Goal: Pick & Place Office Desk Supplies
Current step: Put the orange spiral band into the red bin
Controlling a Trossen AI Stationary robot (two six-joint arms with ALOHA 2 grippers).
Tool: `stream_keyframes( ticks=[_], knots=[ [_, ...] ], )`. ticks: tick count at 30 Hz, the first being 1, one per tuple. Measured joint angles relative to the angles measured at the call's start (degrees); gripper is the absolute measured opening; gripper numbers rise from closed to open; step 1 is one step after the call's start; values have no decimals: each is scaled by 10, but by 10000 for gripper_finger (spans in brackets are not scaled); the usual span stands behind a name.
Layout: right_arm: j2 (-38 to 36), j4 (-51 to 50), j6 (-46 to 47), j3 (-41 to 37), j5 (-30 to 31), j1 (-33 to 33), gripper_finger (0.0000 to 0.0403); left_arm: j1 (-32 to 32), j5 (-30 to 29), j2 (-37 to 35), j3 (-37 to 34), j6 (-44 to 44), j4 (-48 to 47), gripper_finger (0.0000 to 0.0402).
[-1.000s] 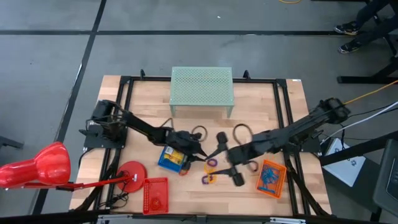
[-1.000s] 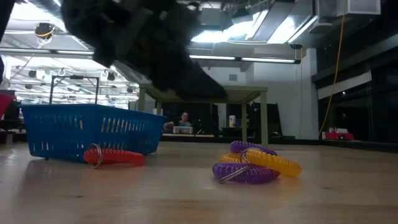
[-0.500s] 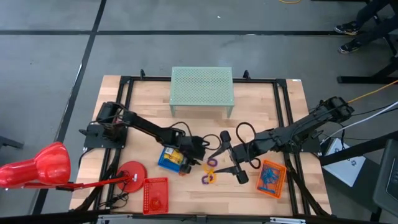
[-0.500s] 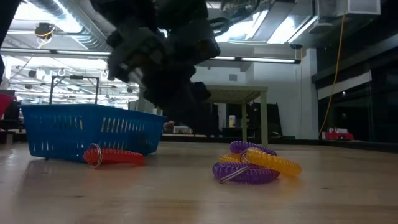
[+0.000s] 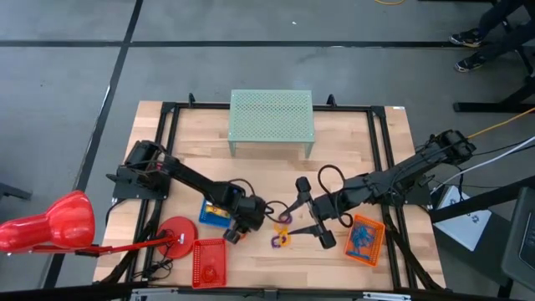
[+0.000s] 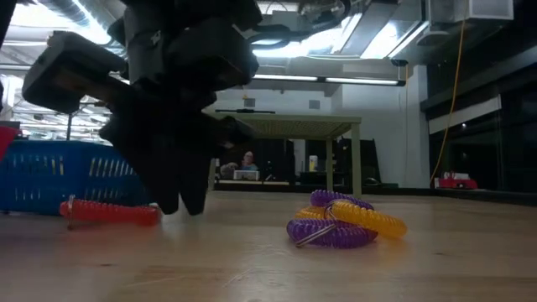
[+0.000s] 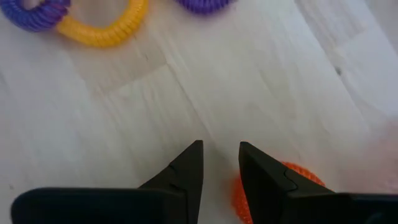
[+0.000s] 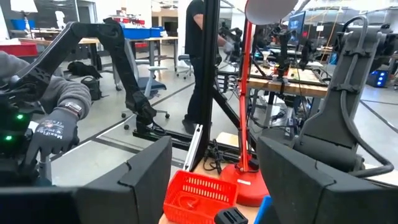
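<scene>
Lying on bare wood beside blue tray (image 5: 214, 214): your orange coil loop (image 6: 109, 212). Left gripper (image 7: 219, 163) tips down at table right next to it, fingers slightly apart, pinching nothing. Purple-yellow coils (image 6: 342, 222) sit nearby. Right gripper (image 5: 308, 206) hovers close, jaws spread wide, empty.

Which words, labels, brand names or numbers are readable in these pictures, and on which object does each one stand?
None can be read with certainty.
The grey glove of a person in the right wrist view carries a white printed word, too blurred to read.
The trays, the coil loops and the red lamp show no text.
</scene>
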Motion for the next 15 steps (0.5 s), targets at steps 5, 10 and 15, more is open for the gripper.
stream_keyframes(
  ticks=[5,10,15],
  knots=[
    [0,4,-1,0,0,0,236,7,-4,-18,0,2,-3,98],
    [0,4,-1,0,-1,0,236,13,-4,-46,0,8,-46,98],
    [0,4,-1,0,-2,0,235,2,-17,-46,0,0,-83,100]
  ],
)
